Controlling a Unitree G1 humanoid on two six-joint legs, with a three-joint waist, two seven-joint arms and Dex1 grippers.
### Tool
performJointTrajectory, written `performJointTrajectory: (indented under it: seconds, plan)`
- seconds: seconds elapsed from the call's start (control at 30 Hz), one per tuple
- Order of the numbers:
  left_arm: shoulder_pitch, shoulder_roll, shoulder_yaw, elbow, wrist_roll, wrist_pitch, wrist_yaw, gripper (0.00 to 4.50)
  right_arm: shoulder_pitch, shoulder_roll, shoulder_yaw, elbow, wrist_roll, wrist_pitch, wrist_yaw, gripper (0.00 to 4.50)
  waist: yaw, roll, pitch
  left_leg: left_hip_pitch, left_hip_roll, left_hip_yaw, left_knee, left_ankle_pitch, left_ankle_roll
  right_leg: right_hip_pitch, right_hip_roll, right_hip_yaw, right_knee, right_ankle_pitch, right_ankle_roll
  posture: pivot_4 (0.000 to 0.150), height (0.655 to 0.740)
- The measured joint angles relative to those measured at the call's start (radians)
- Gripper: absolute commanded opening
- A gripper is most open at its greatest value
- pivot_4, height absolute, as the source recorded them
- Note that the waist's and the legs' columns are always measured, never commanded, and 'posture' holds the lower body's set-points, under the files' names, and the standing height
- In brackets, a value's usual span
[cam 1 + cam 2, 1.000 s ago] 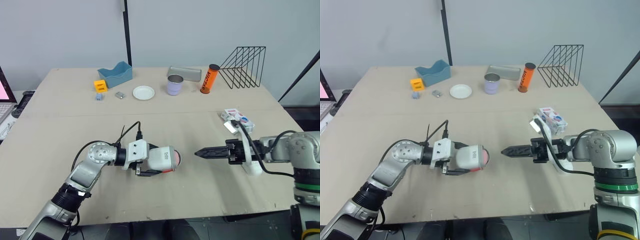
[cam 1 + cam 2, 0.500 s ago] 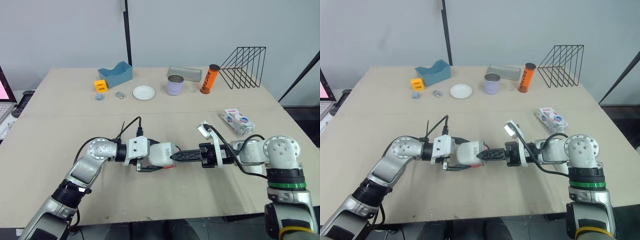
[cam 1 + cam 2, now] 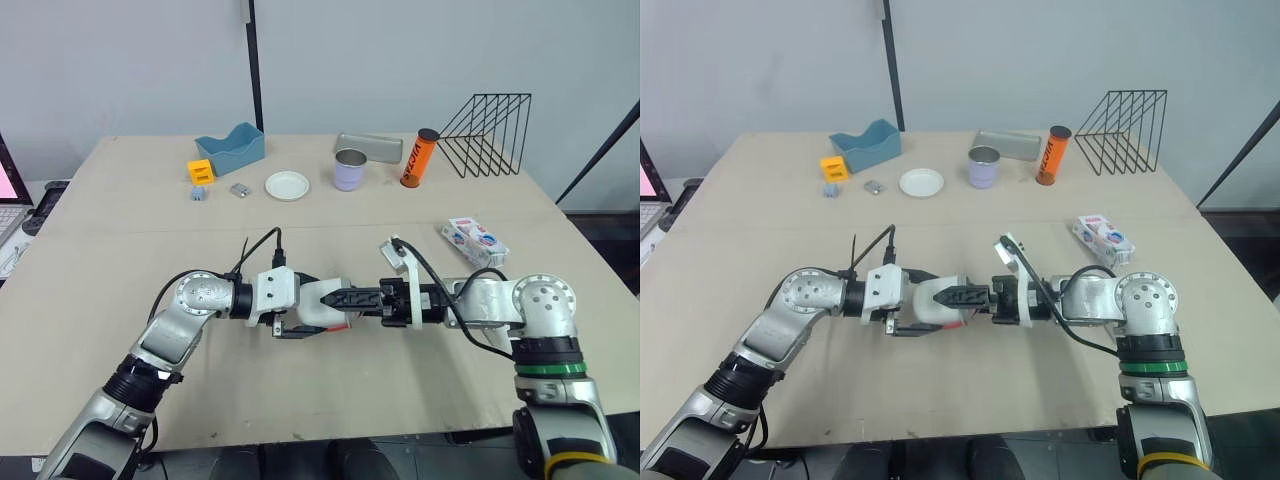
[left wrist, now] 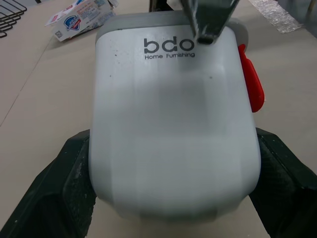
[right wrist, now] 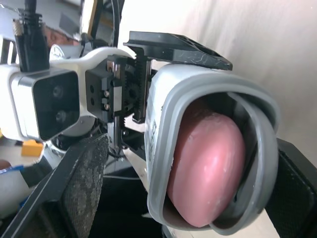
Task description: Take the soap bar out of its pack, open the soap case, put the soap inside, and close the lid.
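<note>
Our left hand (image 4: pixel 173 148) is clamped on the white soap case (image 3: pixel 932 300), one finger pressed to each side, and holds it over the front middle of the table (image 3: pixel 120 230) with its mouth turned toward our right arm. The pink soap (image 5: pixel 208 166) sits inside that mouth. Our right hand (image 3: pixel 347 298) meets the case there, its fingers (image 5: pixel 84 188) spread to either side of the rim and not closed on it, while the soap pack (image 3: pixel 477 241) lies on the table farther to our right.
</note>
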Motion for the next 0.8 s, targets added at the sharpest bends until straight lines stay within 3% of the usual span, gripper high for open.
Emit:
performJointTrajectory:
  seconds: [0.07, 0.43, 0.5, 0.8]
  plan:
    - [0.002, 0.001, 0.006, -0.005, -0.003, 0.000, 0.010, 3.50, 0.013, -0.017, 0.024, 0.000, 0.056, -0.046, -0.030, 2.14, -0.001, 0.000, 0.000, 0.000, 0.000, 0.000, 0.000, 0.000, 0.000, 0.000, 0.000, 0.000, 0.000, 0.000, 0.000, 0.150, 0.7393]
    - [0.003, 0.006, 0.012, -0.009, 0.001, 0.006, 0.006, 3.50, 0.025, -0.078, 0.124, -0.021, 0.175, -0.153, -0.087, 2.06, -0.001, 0.000, 0.000, 0.000, 0.001, 0.000, 0.000, 0.000, 0.001, 0.000, 0.000, 0.000, -0.002, 0.000, 0.000, 0.150, 0.7393]
    - [0.003, 0.007, 0.012, -0.008, 0.005, 0.014, 0.006, 4.50, 0.025, -0.080, 0.136, -0.021, 0.176, -0.166, -0.088, 2.06, -0.001, 0.000, 0.000, -0.001, 0.001, 0.000, 0.000, 0.000, 0.001, 0.000, 0.000, 0.000, -0.002, 0.000, 0.000, 0.150, 0.7393]
    - [0.002, 0.011, 0.014, 0.004, 0.005, 0.030, -0.002, 4.50, 0.022, -0.058, 0.161, -0.011, 0.176, -0.190, -0.093, 2.02, 0.000, 0.000, 0.000, -0.001, 0.002, 0.000, 0.000, 0.000, 0.001, 0.000, 0.000, 0.000, -0.004, 0.001, 0.000, 0.150, 0.7393]
